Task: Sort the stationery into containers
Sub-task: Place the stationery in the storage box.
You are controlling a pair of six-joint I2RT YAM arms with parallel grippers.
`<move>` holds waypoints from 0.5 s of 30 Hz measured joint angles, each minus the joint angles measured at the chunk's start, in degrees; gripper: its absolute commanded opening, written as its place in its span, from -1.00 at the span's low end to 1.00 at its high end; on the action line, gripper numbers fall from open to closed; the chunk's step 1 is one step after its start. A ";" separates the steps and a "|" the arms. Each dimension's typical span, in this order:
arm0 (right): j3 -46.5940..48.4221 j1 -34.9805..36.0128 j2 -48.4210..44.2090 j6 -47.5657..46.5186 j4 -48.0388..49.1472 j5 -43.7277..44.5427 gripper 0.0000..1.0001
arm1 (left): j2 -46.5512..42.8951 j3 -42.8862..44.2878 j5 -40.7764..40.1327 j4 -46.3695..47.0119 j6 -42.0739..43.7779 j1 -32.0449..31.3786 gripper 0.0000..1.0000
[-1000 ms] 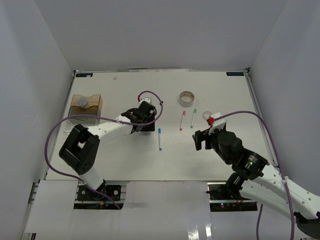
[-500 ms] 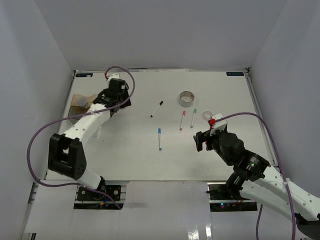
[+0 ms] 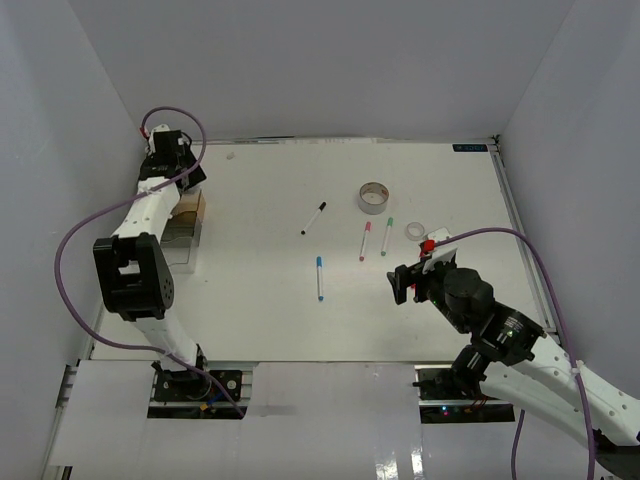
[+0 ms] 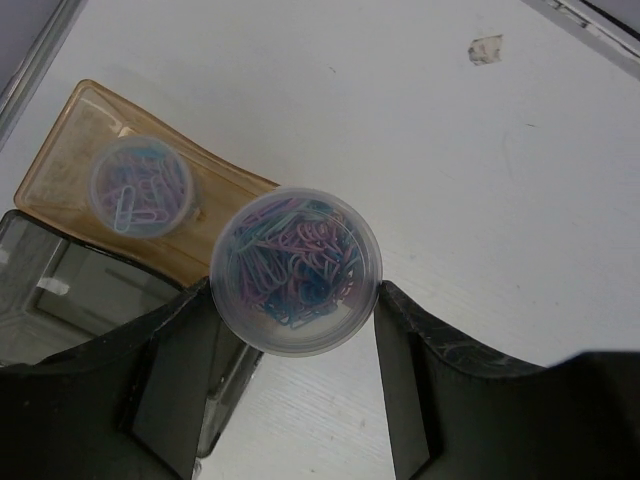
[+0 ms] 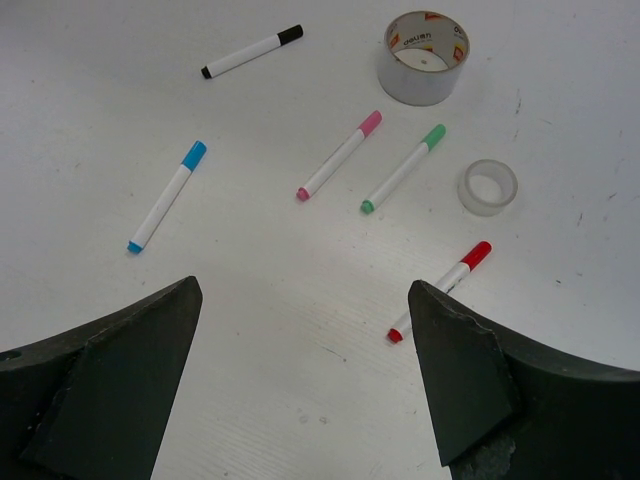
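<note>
By the amber box (image 4: 68, 135), the left tool (image 4: 293, 335) is clamped on 1 clear jar (image 4: 296, 265). The right tool (image 5: 305, 380) gapes, empty.

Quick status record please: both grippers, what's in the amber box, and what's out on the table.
left gripper: shut on held jar, which is full of paper clips, at the edge of the amber box
right gripper: open, empty, above the table
in box: second jar
on table: black marker, blue marker, pink marker, green marker, red marker, large tape roll, small tape roll
left to sort: the seven table items and the held jar
</note>
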 measured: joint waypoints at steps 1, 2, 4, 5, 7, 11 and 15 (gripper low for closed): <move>-0.02 0.00 0.00 -0.02 0.00 -0.02 0.81 | 1.36 0.48 0.26 0.17 0.00 0.57 0.04; -0.04 0.00 0.00 0.00 -0.02 -0.04 0.80 | 2.64 0.92 0.50 0.15 -0.04 1.20 0.04; -0.07 0.00 0.00 -0.02 -0.02 -0.04 0.80 | 4.61 1.07 0.87 0.11 -0.15 2.32 0.05; -0.09 0.00 0.00 -0.02 -0.02 -0.04 0.80 | 5.25 1.07 1.07 -0.07 -0.24 2.75 0.06; -0.13 0.00 0.00 0.00 -0.02 -0.07 0.80 | 6.36 1.07 1.77 -0.28 -0.26 3.78 0.08; -0.44 0.00 0.04 -0.04 -0.02 -0.98 0.81 | 7.41 1.07 2.95 -0.24 -0.26 4.96 0.14; -0.50 0.00 0.20 -0.04 0.00 -1.44 0.80 | 8.28 1.07 4.24 0.15 -0.26 5.03 0.33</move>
